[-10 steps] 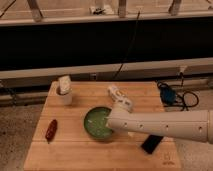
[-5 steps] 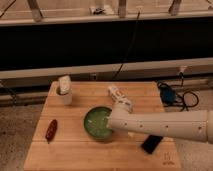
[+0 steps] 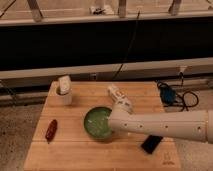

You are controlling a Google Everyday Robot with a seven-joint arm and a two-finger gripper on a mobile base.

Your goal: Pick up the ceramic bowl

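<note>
The ceramic bowl (image 3: pixel 97 122) is round, shallow and glossy green with pale speckles; it sits near the middle of the wooden table (image 3: pixel 75 155). My white arm reaches in from the right, and my gripper (image 3: pixel 113 123) is at the bowl's right rim, hidden under the wrist. The bowl's right edge is covered by the arm.
A small white cup (image 3: pixel 65 91) with something standing in it is at the back left. A red-brown item (image 3: pixel 51 130) lies at the left. A white object (image 3: pixel 118 95) lies behind the bowl. A black flat object (image 3: pixel 151 143) lies under my arm. Blue item and cables (image 3: pixel 170 95) at right.
The arm has shifted slightly left toward the bowl. The bowl and the other items have not moved.
</note>
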